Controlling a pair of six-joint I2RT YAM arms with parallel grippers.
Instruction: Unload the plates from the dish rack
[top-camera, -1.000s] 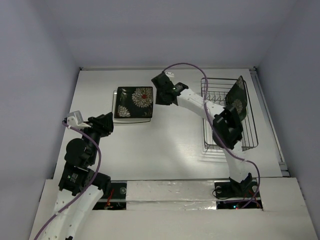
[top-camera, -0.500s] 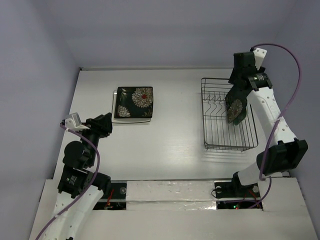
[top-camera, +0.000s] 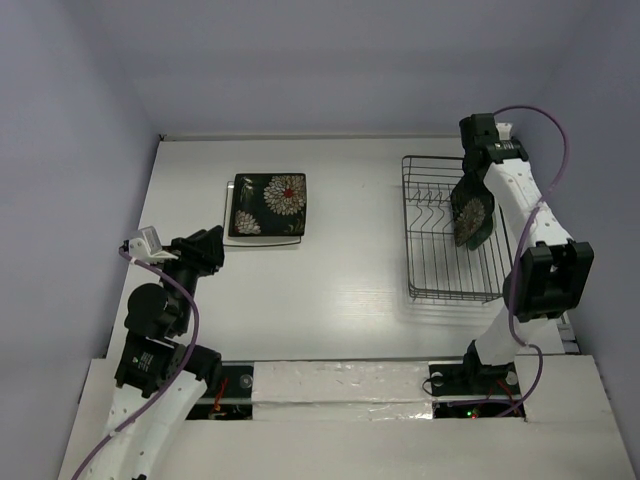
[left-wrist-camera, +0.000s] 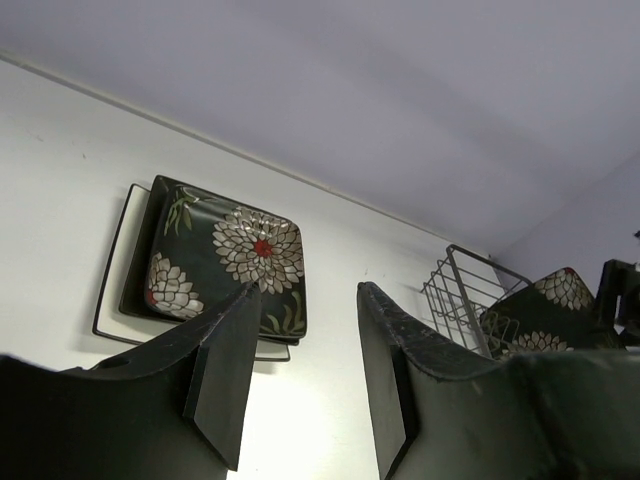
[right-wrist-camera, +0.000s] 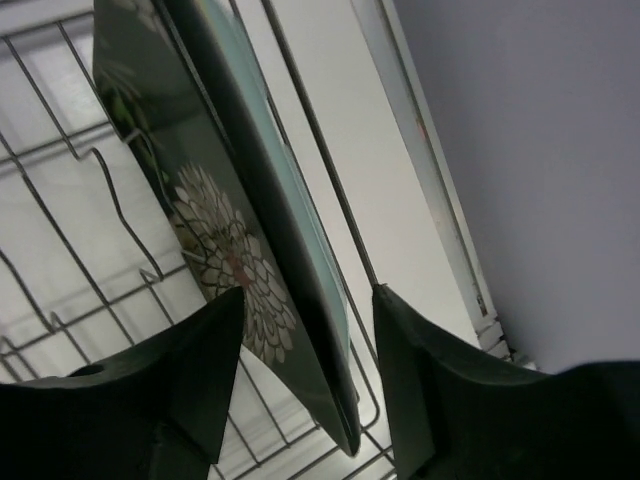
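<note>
Top external view: we see the dish rack (top-camera: 455, 296) at 3 o'clock on the table (top-camera: 350, 260). One standing plate (top-camera: 472, 218) rests on edge in the rack's 2 o'clock part, with a pale flower on its dark face. The right gripper (top-camera: 468, 182) hangs just at 12 o'clock of this plate, pointing down at its upper edge. From here we cannot tell how far its jaws are parted or whether they touch the plate. At 10 o'clock on the table, well apart from the rack, a flat flowered plate (top-camera: 268, 204) lies on a white plate (top-camera: 228, 222). The left gripper (top-camera: 214, 248) hovers at 7 o'clock of that stack, near it but apart.

Left wrist view: we see the left gripper (left-wrist-camera: 300, 385) with its jaws spread wide and nothing between them. Beyond them, at 9 o'clock, the flat flowered plate covers all but the 9 and 6 o'clock edges of the white plate. The rack and the standing plate sit far off at 3 o'clock.

Right wrist view: we see the right gripper (right-wrist-camera: 305, 370) wide open, with one finger on each side of the standing plate's lower corner. No pad visibly presses on it. This view shows a teal, dark-rimmed surface on the plate's 3 o'clock side. We cannot tell whether that is the same plate or a second one pressed against it.
</note>
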